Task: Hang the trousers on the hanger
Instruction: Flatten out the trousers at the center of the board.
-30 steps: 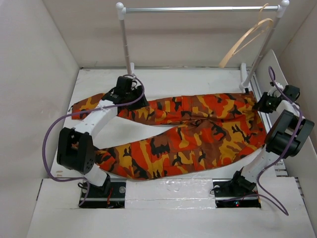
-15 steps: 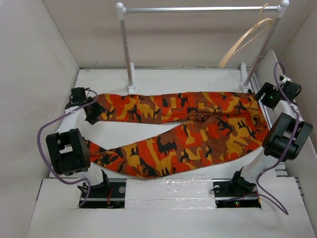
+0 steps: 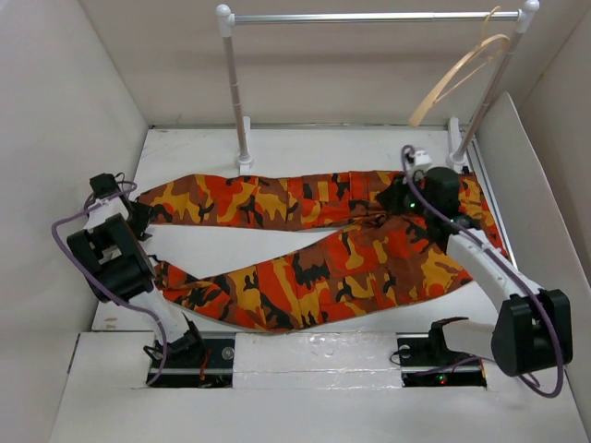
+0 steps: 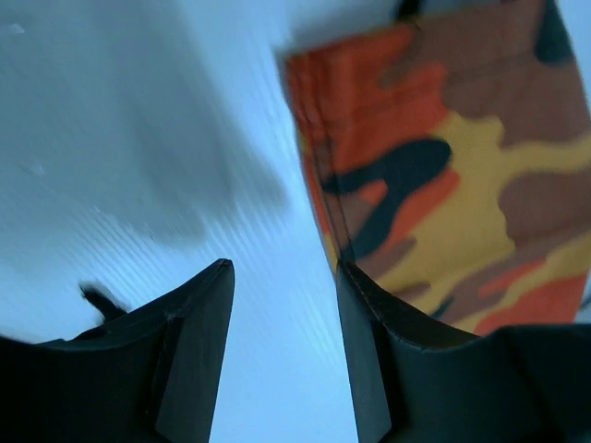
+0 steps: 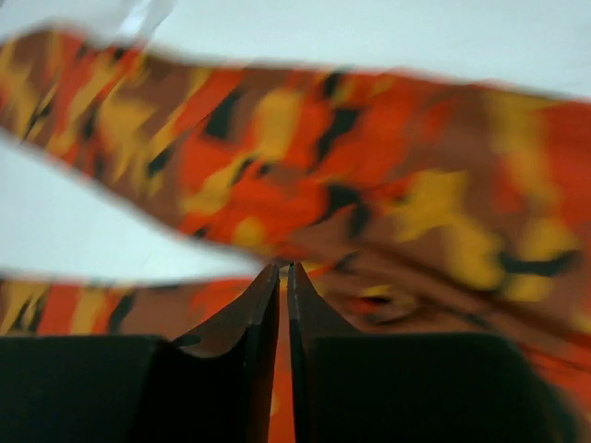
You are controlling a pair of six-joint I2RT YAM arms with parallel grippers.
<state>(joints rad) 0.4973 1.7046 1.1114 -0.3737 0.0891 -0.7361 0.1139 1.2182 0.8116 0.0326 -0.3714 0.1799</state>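
Swung inward from the clothes rail's [image 3: 369, 17] right post: right gripper [image 5: 283, 268], jaws nearly together over the crotch of the trousers [image 3: 369, 258], likely to lift there; pinch unclear. Trousers spread flat before the rail. Left gripper [image 4: 283, 266] gaping, empty, beside the cuff left of the rail. Hanger [image 3: 457, 74] hooked at the rail's right end.

Trousers [image 5: 351, 175] blurred in right wrist view; partly under right arm [image 3: 477, 256].

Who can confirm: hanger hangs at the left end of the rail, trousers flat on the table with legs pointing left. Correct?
Not quite. The hanger hangs at the right end of the rail, not the left, as the top external view shows. The rest holds: the trousers lie flat on the table with the legs pointing left.
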